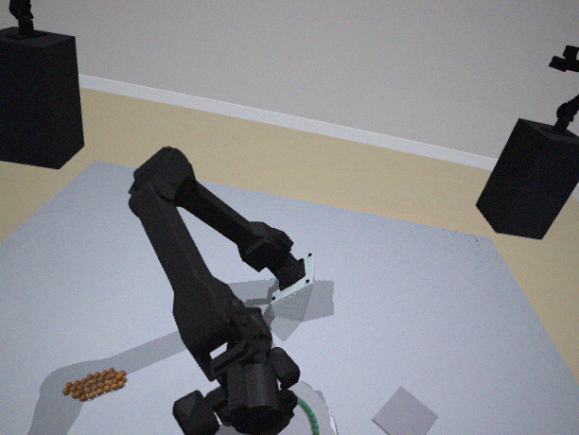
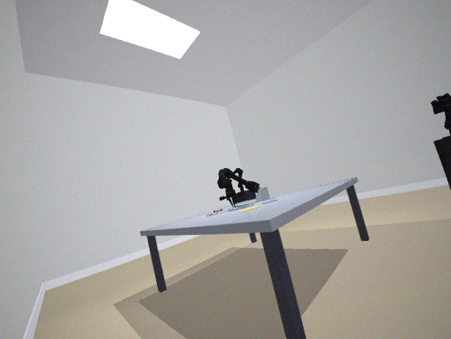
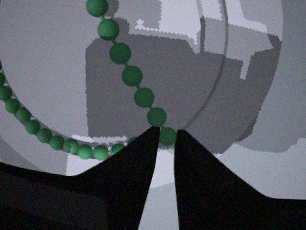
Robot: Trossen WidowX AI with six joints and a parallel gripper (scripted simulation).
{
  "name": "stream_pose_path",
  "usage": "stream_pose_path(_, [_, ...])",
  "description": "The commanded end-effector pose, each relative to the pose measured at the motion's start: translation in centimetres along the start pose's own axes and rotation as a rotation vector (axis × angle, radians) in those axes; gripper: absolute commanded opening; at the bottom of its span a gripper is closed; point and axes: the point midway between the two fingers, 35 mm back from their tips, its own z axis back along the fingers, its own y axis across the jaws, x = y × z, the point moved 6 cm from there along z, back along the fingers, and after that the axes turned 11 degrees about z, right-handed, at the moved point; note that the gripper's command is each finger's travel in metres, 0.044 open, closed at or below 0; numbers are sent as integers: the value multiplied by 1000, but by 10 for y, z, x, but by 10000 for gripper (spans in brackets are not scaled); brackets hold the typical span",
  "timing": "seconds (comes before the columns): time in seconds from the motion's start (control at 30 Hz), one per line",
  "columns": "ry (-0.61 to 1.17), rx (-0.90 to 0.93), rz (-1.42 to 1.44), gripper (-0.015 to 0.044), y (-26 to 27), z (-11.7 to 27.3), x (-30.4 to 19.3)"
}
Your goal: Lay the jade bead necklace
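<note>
Gripper nearest in the wrist view: its fingers are nearly closed, a slight gap between the tips, pinching one bead of the necklace. From that bead a strand runs toward 11 o'clock across the board, inside the groove's circle. Another stretch curves along the groove from behind the left-hand finger in that view toward 9 o'clock, so the necklace is only partly laid in.

Seen from the top, the arm is folded into a sharp bend. Its elbow points to 10 o'clock from the base, and the forearm returns toward 5 o'clock, ending in the gripper over the board; the fingertips are hidden there. The necklace shows at the gripper's 3 o'clock, with a grey square farther out that way. Orange beads lie in rows at 9 o'clock.

Farther up the table, a pale plate stands tilted in the top view at the arm's base. Beyond, dark pedestals stand at 10 o'clock and 2 o'clock.
</note>
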Motion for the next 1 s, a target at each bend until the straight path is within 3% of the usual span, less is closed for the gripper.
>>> stream_pose_path(0.0, [0,0,0,53,0,0,0])
stream_pose_path(0.5, [3,2,4,440,1,1,0])
stream_pose_path(0.97, [0,-3,2,440,1,5,-1])
